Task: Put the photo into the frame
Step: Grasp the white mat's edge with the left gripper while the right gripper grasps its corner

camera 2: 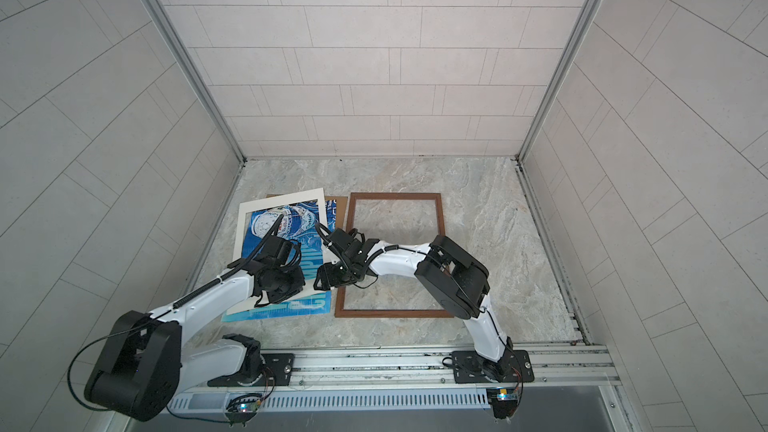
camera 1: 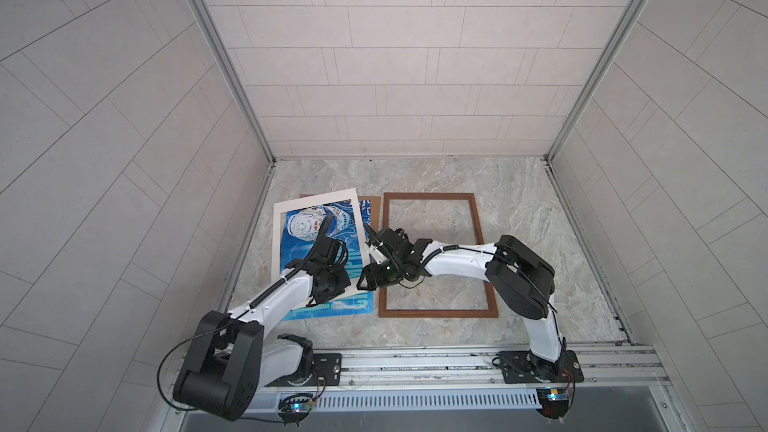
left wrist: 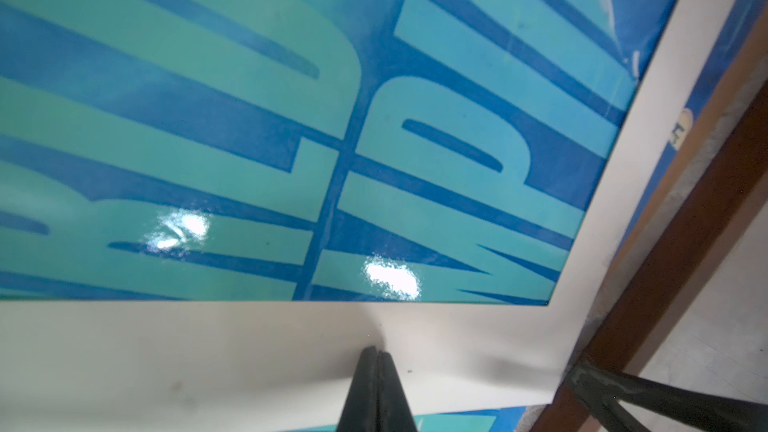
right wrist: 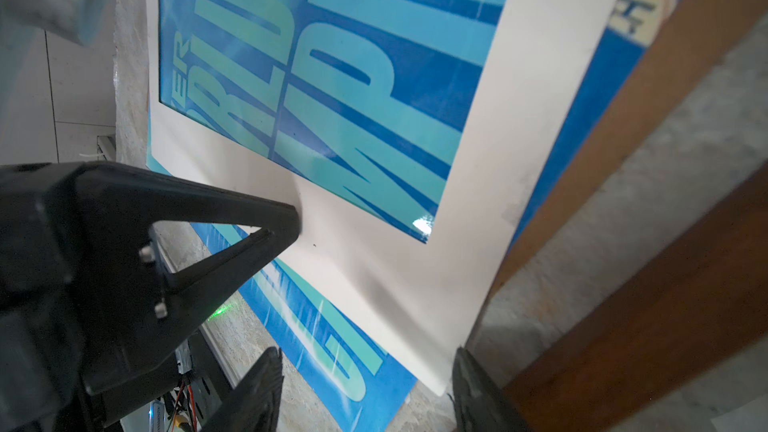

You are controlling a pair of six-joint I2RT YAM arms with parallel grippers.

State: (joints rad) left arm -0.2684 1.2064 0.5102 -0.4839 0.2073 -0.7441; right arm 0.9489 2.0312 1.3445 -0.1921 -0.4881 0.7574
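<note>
Nearest me, the left end effector (left wrist: 376,353) is clenched on nothing, its tips pressing on the near band of the white mat (right wrist: 374,284), just beside the frame's (camera 1: 432,312) left rail. The right end effector (right wrist: 365,361) is released, jaws straddling the mat corner closest to the frame. Under the mat lies the photo (camera 1: 297,243), face up beside the frame, not in it. They seem to be clearing the mat. Next, the right end effector should grip that corner and lift. Farther back, a brown backing board (camera 1: 374,204) peeks out.
</note>
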